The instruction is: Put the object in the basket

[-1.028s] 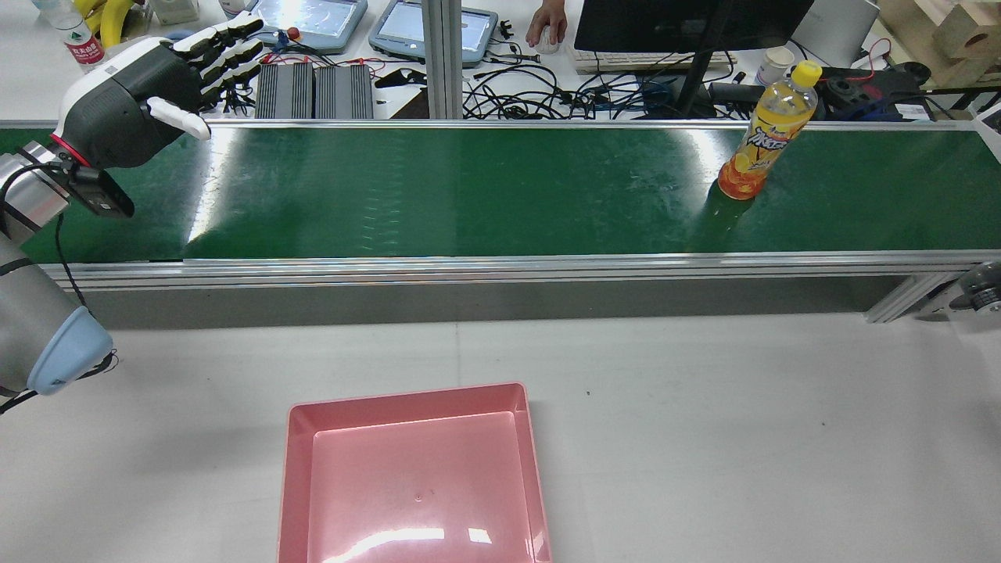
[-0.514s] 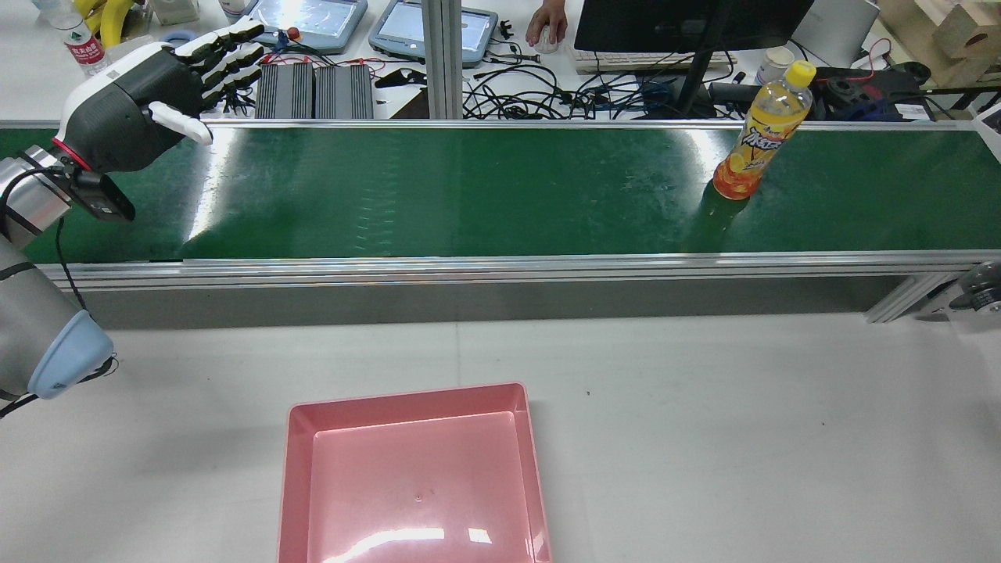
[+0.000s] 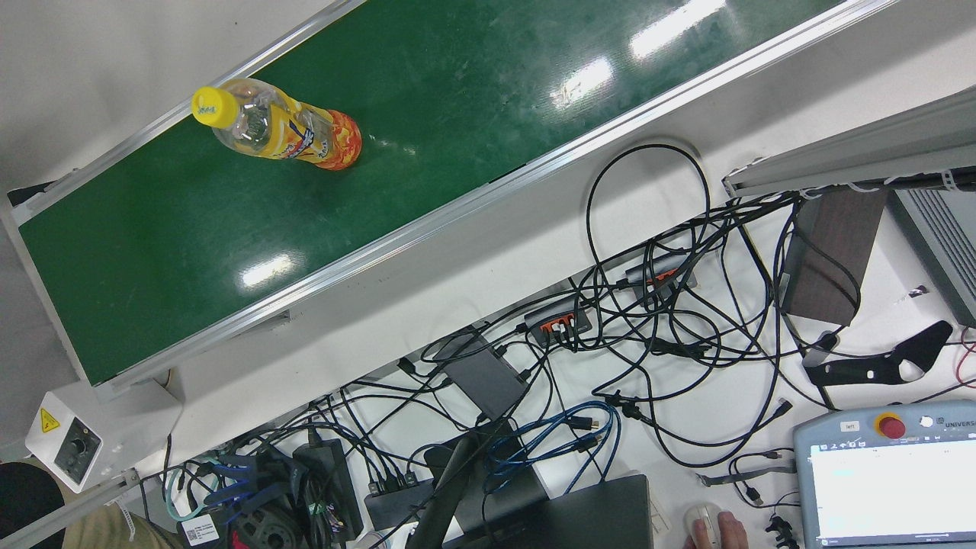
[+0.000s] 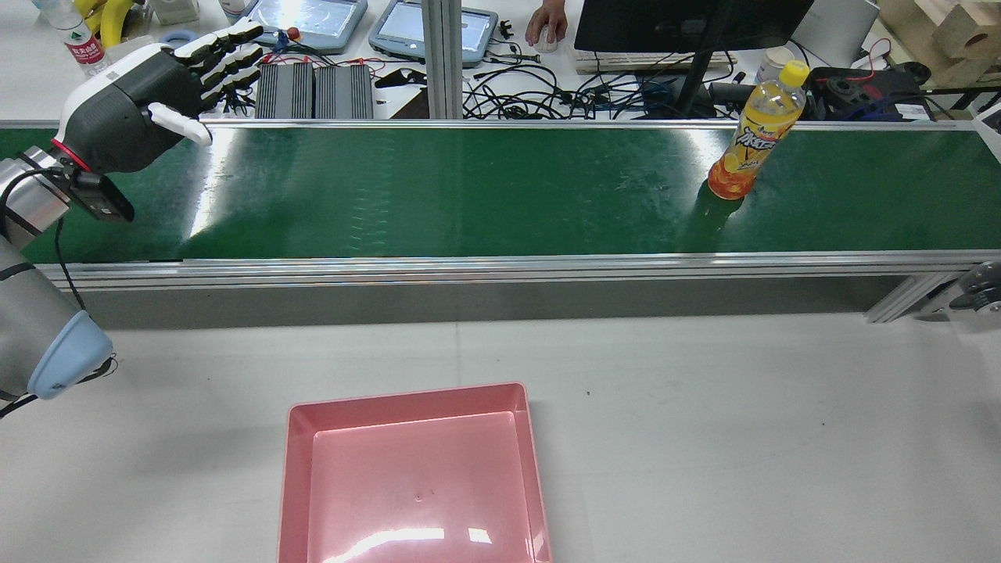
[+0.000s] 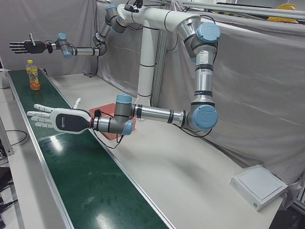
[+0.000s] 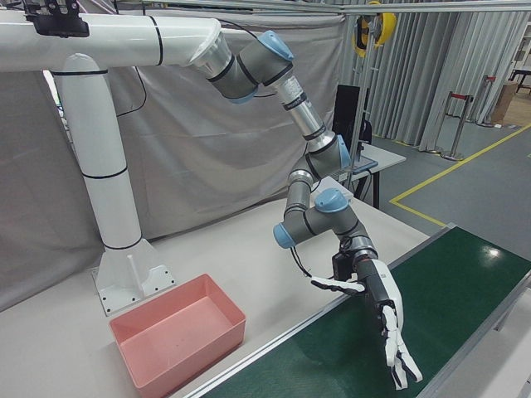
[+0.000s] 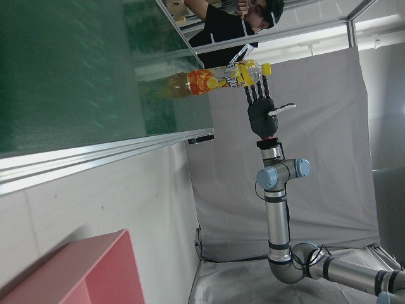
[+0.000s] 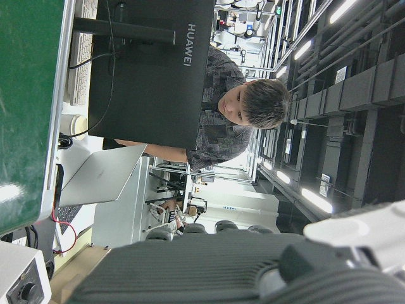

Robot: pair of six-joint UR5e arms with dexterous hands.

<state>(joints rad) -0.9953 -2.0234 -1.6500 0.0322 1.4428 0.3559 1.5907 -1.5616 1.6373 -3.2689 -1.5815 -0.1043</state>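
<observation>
An orange drink bottle [image 4: 755, 133] with a yellow cap stands upright on the green conveyor belt [image 4: 469, 188], toward the robot's right end of it; nothing is touching it, and in the front view it shows alone on the green surface.

The left hand [image 4: 145, 102] hovers over the opposite end of the belt, well apart from the bottle; its black-and-white fingers [image 4: 227, 51] are stretched out and spread, gripping nothing, and the thumb juts upward; the left-front view shows this hand [image 5: 59, 119] held on edge above the belt, palm facing sideways.

The right hand [image 5: 26, 46] is out of the rear camera's frame; the left-front view catches it raised high at the far end of the belt, above the bottle's height and clear of the bottle, its fingers likewise splayed and holding nothing; the left hand's own camera shows it [image 7: 262, 114] beyond the bottle with its fingers extended.

The pink basket [image 4: 407, 399] sits on the white table [image 4: 704, 430] on the robot's side of the belt, nearer the left arm than the right and far from the bottle.

Beyond the conveyor, a person's hand [image 4: 547, 27] rests on a mouse at a desk crowded with cables.
</observation>
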